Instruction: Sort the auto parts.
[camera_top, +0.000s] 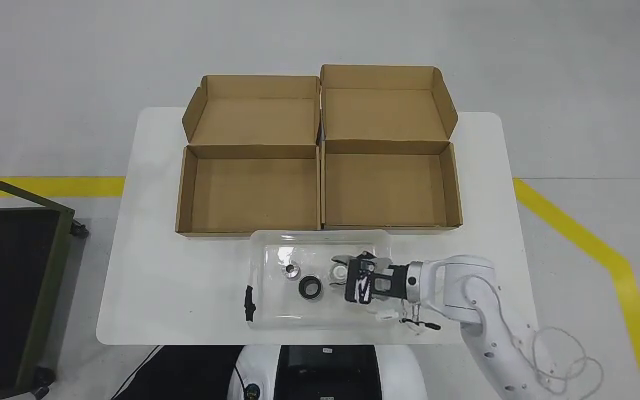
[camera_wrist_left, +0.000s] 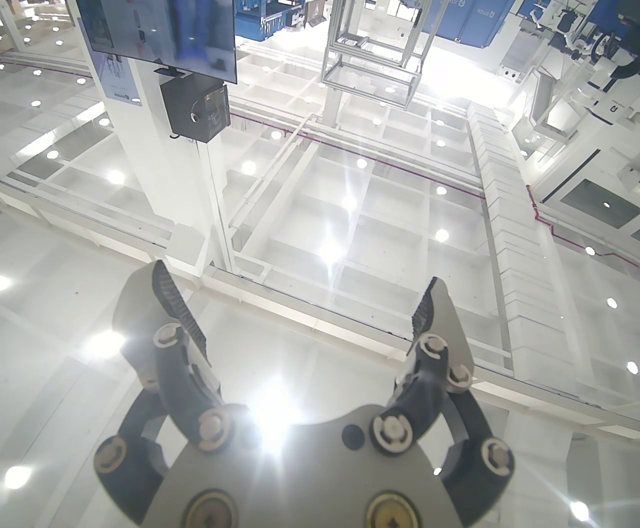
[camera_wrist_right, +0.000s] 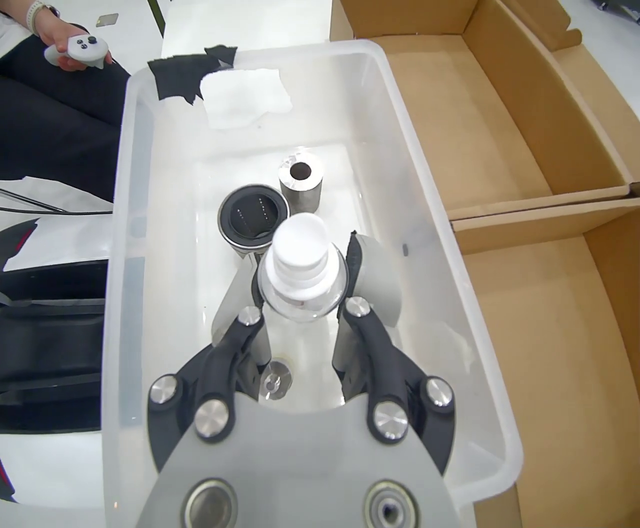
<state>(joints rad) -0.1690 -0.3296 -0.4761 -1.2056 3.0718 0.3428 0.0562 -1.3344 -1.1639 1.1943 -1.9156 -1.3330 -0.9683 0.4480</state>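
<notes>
Table (camera_top: 150, 280) in white spans the middle of the top view, carrying two open cardboard boxes set touching side by side across its upper half, the left box (camera_top: 250, 195) and the right box (camera_top: 385, 190), both with lids folded back. Just below them, at lower centre of that frame, lies a clear plastic bin (camera_top: 272, 303). The right arm (camera_top: 480, 305) comes in from the lower right and ends inside the bin's right half. There the right gripper (camera_wrist_right: 304, 272) has its fingers drawn in on a clear bottle with a stepped white cap, gripping it from both sides; whether it rests on the bin floor cannot be told. The left gripper (camera_wrist_left: 296, 275) points up at a lit ceiling (camera_wrist_left: 350, 200), its toothed fingers spread wide with nothing between them. Beside the bottle, toward the bin's middle, stands a black ring (camera_top: 311, 288), and just up and left of that in the top view a metal sleeve (camera_top: 292, 269), upright with its bore showing. A strip of black tape (camera_top: 248, 300) hangs over the bin's left rim, near a paper slip (camera_wrist_right: 245, 97) on the bin's end wall. A small metal disc (camera_wrist_right: 275, 382) lies on the bin floor under the right gripper.
</notes>
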